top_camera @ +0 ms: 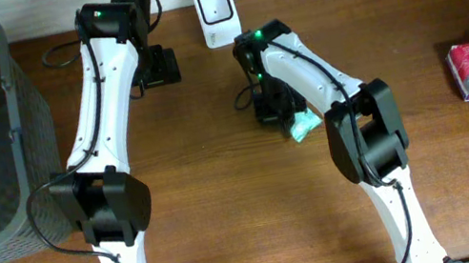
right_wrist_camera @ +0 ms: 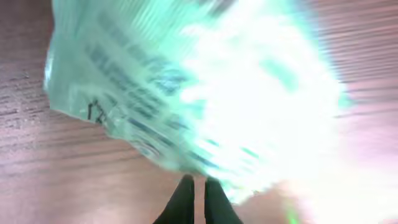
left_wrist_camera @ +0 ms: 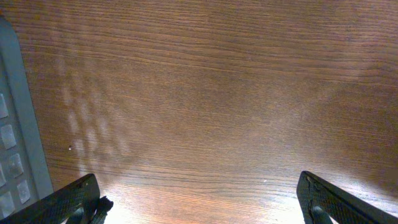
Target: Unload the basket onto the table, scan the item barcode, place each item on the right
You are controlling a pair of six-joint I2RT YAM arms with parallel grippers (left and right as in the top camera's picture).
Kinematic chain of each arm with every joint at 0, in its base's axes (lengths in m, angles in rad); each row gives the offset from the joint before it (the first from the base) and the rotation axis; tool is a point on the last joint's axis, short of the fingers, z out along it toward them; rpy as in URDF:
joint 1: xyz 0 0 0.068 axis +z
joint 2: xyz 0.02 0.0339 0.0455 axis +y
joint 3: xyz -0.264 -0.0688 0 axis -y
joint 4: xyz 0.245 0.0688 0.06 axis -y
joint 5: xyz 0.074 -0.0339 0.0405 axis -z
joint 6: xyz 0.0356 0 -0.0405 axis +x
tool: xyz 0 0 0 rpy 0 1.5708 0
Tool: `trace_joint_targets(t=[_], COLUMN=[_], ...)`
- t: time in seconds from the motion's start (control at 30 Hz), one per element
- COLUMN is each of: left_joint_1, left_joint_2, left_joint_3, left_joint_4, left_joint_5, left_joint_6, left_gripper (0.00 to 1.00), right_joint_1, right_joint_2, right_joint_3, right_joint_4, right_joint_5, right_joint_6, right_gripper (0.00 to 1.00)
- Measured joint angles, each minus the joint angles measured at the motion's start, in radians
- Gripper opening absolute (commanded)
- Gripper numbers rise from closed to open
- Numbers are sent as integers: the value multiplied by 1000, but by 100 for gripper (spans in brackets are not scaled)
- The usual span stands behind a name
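Right gripper (right_wrist_camera: 198,190), fingers pressed together, is just by the pale green packet (right_wrist_camera: 186,93) on the table (top_camera: 227,200), near and in front of the white scanner (top_camera: 214,4). For a clean read, the printed side should probably be turned flat toward the scanner's window and held steady, as the thin film looks floppy. Left gripper (left_wrist_camera: 199,199) hangs spread wide over bare wood, well apart.
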Motion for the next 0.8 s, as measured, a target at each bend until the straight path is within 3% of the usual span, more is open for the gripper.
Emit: trace_joint_targets(t=[0.27, 0.4, 0.57, 0.8], left_joint_1=[0, 0, 0, 0], left_joint_2=[0, 0, 0, 0], left_joint_3=[0, 0, 0, 0], left_joint_4=[0, 0, 0, 0], left_joint_5=[0, 0, 0, 0], left_joint_6=[0, 0, 0, 0], left_gripper=[99, 99, 99, 99], right_joint_1=[-143, -229, -171, -68], right_joint_2=[-11, -16, -18, -20], right_joint_3=[141, 141, 104, -47], right_joint_4=[-147, -147, -128, 14], right_joint_5=[57, -214, -345, -245], right_joint_6=[-40, -279, -415, -281], right_gripper=[7, 4, 4, 5])
